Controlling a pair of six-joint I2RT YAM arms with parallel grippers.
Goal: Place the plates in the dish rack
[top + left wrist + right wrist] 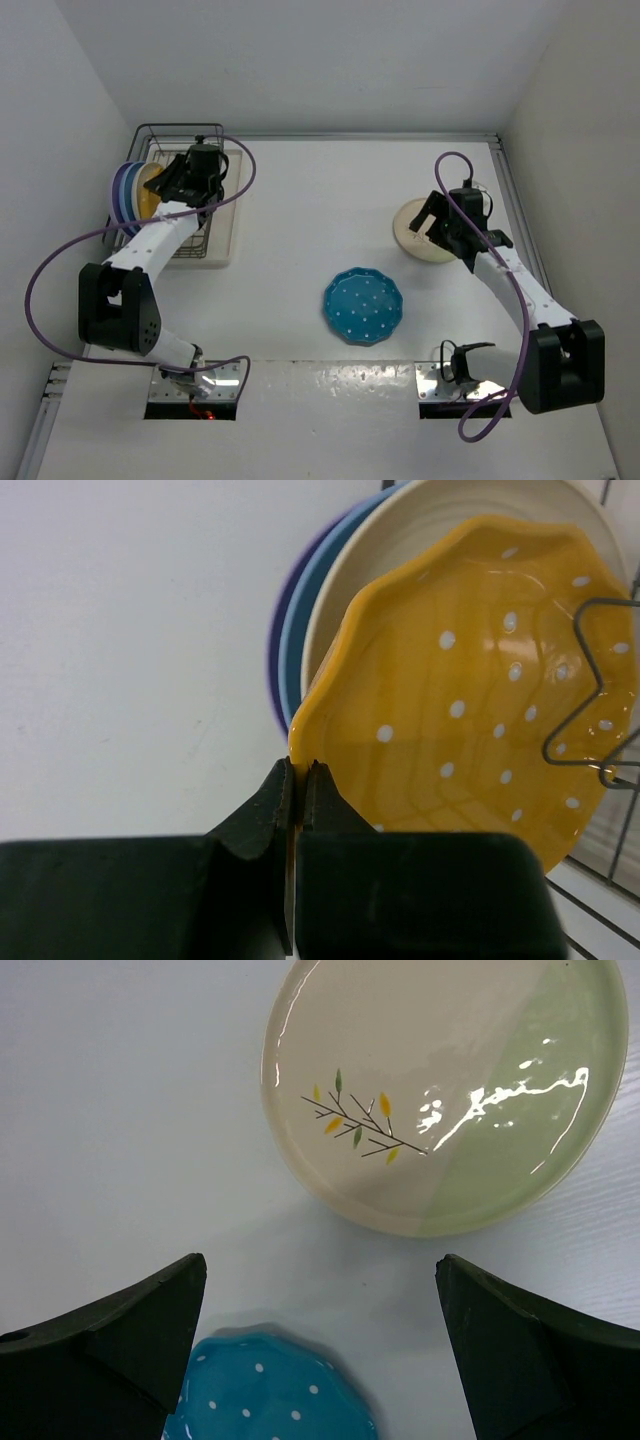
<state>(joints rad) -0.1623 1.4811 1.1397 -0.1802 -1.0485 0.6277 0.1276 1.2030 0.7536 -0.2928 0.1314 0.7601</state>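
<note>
The dish rack (pixel 205 135) stands at the back left. In it, upright, are a lavender plate (pixel 277 640), a light blue plate (pixel 305 610), a white plate (pixel 420 530) and the scalloped yellow dotted plate (pixel 470 680). My left gripper (pixel 301 770) is shut on the yellow plate's rim; in the top view the gripper (pixel 168 186) is over the rack. The cream plate with a green side and sprig (pixel 440 1090) lies flat on the table at the right (pixel 418 238). My right gripper (pixel 320 1330) is open and empty just above and short of it. The teal dotted plate (pixel 362 306) lies flat mid-table.
A flat cream tray (pixel 226 232) lies under the rack. Rack wires (pixel 590 680) cross in front of the yellow plate. White walls enclose the table at the left, back and right. The teal plate's edge shows below my right fingers (pixel 270 1390).
</note>
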